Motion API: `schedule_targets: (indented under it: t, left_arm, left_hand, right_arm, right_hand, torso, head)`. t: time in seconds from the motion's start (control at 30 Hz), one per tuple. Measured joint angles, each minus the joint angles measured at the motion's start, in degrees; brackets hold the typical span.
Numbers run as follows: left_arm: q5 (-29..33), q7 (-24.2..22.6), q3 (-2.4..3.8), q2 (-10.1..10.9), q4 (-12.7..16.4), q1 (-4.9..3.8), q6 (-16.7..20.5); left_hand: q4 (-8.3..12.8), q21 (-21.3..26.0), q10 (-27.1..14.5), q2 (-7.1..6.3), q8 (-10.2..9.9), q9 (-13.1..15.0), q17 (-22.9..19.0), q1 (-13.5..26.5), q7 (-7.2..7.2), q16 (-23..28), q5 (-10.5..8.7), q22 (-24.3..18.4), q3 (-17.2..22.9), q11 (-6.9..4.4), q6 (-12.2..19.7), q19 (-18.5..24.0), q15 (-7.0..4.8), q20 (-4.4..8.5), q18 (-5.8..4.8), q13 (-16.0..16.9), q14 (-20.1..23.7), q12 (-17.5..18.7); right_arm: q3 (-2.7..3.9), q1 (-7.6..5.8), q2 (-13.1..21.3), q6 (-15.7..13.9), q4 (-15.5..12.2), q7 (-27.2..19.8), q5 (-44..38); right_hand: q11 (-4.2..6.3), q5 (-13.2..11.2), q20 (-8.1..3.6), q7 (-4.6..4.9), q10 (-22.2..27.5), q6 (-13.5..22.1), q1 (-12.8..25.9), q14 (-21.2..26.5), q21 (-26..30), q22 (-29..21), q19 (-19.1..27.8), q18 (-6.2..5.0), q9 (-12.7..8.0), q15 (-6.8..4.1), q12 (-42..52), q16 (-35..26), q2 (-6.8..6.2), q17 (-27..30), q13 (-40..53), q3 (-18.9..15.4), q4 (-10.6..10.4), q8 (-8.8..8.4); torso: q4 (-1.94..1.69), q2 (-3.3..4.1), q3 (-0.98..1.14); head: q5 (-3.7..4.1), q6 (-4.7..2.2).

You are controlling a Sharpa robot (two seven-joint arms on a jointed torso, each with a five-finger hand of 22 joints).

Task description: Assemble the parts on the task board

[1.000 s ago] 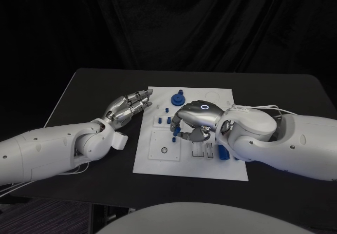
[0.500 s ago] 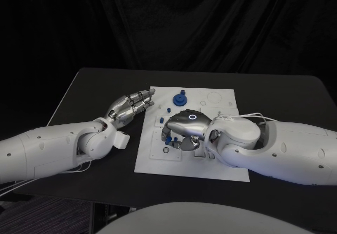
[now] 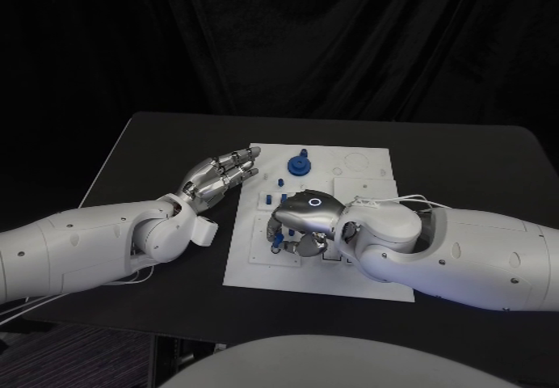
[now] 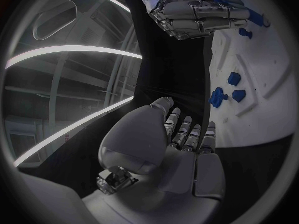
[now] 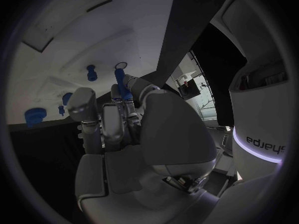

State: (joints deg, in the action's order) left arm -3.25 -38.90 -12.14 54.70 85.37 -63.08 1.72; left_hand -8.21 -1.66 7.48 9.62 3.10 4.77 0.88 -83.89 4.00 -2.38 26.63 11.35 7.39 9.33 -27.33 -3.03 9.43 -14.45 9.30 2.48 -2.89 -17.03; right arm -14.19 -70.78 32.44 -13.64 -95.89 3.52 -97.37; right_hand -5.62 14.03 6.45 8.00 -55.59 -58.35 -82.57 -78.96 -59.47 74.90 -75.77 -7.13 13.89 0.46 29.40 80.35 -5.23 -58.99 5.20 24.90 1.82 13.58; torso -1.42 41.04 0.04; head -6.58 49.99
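From my station I see the white task board (image 3: 258, 271) lying in the middle of the black table (image 3: 140, 145). My right hand (image 3: 305, 222) is low over the near-left part of the board, palm down, with its fingers curled in. In the right wrist view a slim blue part (image 5: 124, 91) stands between the fingertips (image 5: 82, 100) of this hand, so I read it as pinched there, just above the white plate. In the head view I can see blue (image 3: 279, 240) under the same hand, at its left side, but whether it is this part I cannot tell.

My left hand (image 3: 218, 179) is held just beside the left edge of the board, well above the table. Its fingers are stretched out and a little apart, and it holds nothing; the left wrist view shows the same flat hand (image 4: 181, 149) with the board edge near it.

At the far end of the board stands a round blue part with a peg (image 3: 300, 165). Some small blue parts (image 3: 273, 199) lie between it and my right hand, close to the left edge.
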Motion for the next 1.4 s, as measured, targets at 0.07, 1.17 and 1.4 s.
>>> schedule_targets:
  t: [0.07,1.17,1.4]
  left_arm:
    - [0.0,0.0,0.0,0.0,-0.1,0.0,-0.1]
    - [0.0,0.0,-0.01,-0.7,-1.0,0.0,-0.6]
    - [0.0,0.0,-0.01,-0.7,-1.1,0.0,-0.6]
  left_hand:
    - [0.0,0.0,0.0,0.0,0.0,0.0,0.1,0.0,0.0,0.0,0.0,0.1,0.0,0.0,0.0,-0.2,0.13,-0.2,0.0,0.0,-0.1,0.0]
    - [0.0,0.0,-0.2,-0.01,0.0,0.0,0.1,0.0,0.2,-0.3,0.0,0.4,0.3,0.2,0.2,-0.4,0.41,-0.4,-0.01,0.0,-0.4,0.0]
    - [0.0,0.0,-0.2,-0.01,0.0,0.0,0.1,0.0,0.2,-0.3,0.0,0.4,0.3,0.2,0.2,-0.4,0.41,-0.4,-0.01,0.0,-0.4,0.0]
  right_arm:
    - [0.0,0.22,-0.1,0.0,0.3,-0.1,-0.1]
    - [0.05,1.24,-0.1,0.4,0.7,-1.0,-0.8]
    - [0.1,1.29,-0.2,0.6,0.9,-1.0,-0.8]
  right_hand:
    - [0.0,-0.1,0.0,0.0,0.0,0.0,0.0,0.0,0.0,0.0,0.0,0.0,0.0,0.0,-0.1,0.0,0.0,0.0,0.0,0.0,0.0,0.0]
    - [-0.08,-0.6,0.0,0.0,-0.3,0.0,-0.3,0.0,0.0,0.0,0.0,0.0,0.6,0.0,-0.1,-0.3,0.12,0.4,0.3,-0.2,0.2,-0.1]
    - [-0.07,-0.6,0.0,0.0,-0.3,0.0,-0.3,0.0,0.0,0.0,0.0,0.0,0.6,0.0,-0.1,-0.3,0.19,0.5,0.3,-0.2,0.2,-0.1]
  torso:
    - [0.01,0.0,0.0]
    - [0.02,0.05,0.05]
    - [0.11,0.01,0.07]
  head:
    - [-0.01,0.0]
    - [0.18,0.0]
    - [0.04,0.0]
